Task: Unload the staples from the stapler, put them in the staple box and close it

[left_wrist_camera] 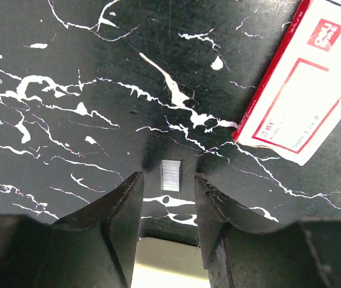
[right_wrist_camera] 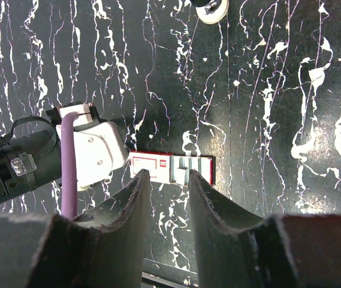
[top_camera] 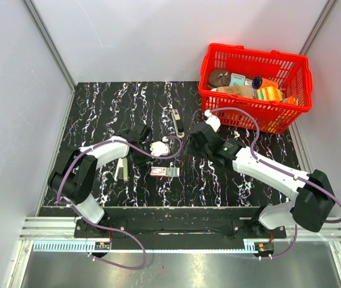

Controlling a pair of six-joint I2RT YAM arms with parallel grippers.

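A short silver strip of staples (left_wrist_camera: 171,175) lies flat on the black marbled mat. My left gripper (left_wrist_camera: 169,180) is open, low over the mat, one finger on each side of the strip without touching it. In the top view the left gripper (top_camera: 160,153) is just above the red and white staple box (top_camera: 164,171). That box also shows at the upper right of the left wrist view (left_wrist_camera: 302,90). A pale yellow and black stapler (top_camera: 121,169) lies by the left forearm. My right gripper (right_wrist_camera: 168,175) is open and empty above the open staple box (right_wrist_camera: 170,168).
A red basket (top_camera: 302,78) holding several items stands at the back right. A slim black and white object (top_camera: 178,123) lies at the middle back of the mat (top_camera: 98,108). The left arm's white wrist block (right_wrist_camera: 92,150) sits next to the box.
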